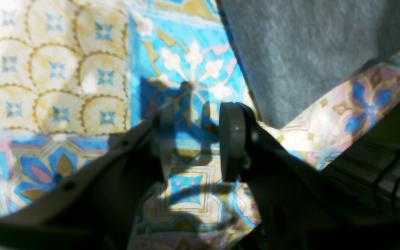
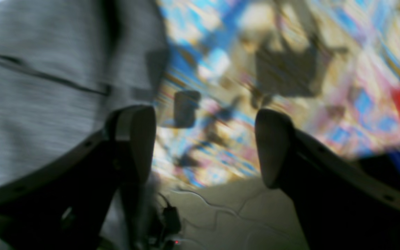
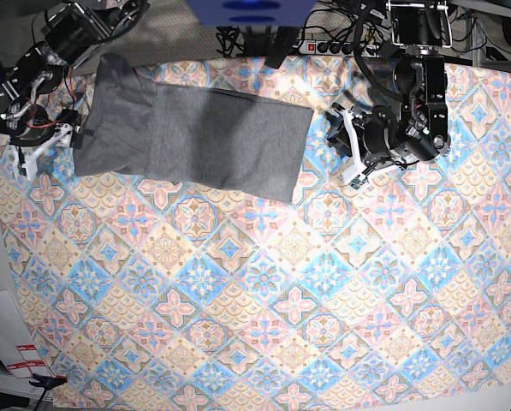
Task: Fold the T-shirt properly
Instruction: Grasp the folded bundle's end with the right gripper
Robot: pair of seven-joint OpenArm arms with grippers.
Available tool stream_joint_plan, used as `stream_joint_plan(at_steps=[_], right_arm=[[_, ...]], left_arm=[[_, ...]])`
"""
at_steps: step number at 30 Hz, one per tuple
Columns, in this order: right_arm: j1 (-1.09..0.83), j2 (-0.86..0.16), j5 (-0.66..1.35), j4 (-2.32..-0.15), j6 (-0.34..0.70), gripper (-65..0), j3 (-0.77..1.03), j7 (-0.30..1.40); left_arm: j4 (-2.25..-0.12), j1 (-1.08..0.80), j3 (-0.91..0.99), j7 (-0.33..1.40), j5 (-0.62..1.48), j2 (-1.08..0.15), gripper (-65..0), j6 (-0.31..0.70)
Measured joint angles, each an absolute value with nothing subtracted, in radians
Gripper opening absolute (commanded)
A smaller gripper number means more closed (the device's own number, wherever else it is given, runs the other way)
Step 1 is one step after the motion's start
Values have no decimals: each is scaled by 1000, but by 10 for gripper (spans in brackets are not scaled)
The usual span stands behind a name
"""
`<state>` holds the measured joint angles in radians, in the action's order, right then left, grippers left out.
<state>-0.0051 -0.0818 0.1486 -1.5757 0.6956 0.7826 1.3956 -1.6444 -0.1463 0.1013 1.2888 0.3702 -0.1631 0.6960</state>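
The T-shirt [image 3: 191, 141] is laid flat in the upper left of the base view, folded into a long grey band running from the left edge toward upper centre, its right end cut square. A darker overlapped panel is seen at its left end. It rests on the patterned cloth [image 3: 264, 282], which covers the counter across nearly the whole base frame.

Right gripper [image 3: 45, 147] is placed at the shirt's left end, at the far left of the base view. In the right wrist view the right gripper [image 2: 205, 146] is shown with fingers [image 2: 273, 146] spread wide and nothing between them; grey fabric [image 2: 47, 86] fills the left half of that frame, lying behind the left-hand finger. Contact between finger and fabric cannot be told, as the frame is heavily motion-blurred.

Left gripper [image 3: 345, 145] is seen right of the shirt's right end in the base view, near it but apart. In the left wrist view the left gripper [image 1: 198, 139] is shown with fingers [image 1: 233, 139] partly parted, released, only patterned cloth [image 1: 57, 69] visible in the gap. A corner of the T-shirt [image 1: 307, 52] occupies the upper right of that frame, just beside the right-hand finger and not gripped.

The robot's arms and part of its blue base are visible along the top edge of the base view.
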Motion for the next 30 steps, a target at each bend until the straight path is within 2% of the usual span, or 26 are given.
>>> stream_joint_plan(at_steps=[7, 11, 25, 30], right_arm=[[0, -71, 194, -1422, 695, -219, 768, 1403], [11, -82, 291, -1387, 696, -220, 774, 1395], [-93, -75, 347, -1414, 703, -221, 838, 1361], [-197, -72, 282, -1535, 694, -221, 775, 1422]], left_arm=[[-1642, -128, 101, 1286, 370, -160, -446, 696], [-1640, -131, 101, 1287, 365, -164, -445, 696], [-1640, -129, 100, 1286, 369, -160, -445, 696], [-1640, -125, 101, 1283, 367, -160, -444, 696]])
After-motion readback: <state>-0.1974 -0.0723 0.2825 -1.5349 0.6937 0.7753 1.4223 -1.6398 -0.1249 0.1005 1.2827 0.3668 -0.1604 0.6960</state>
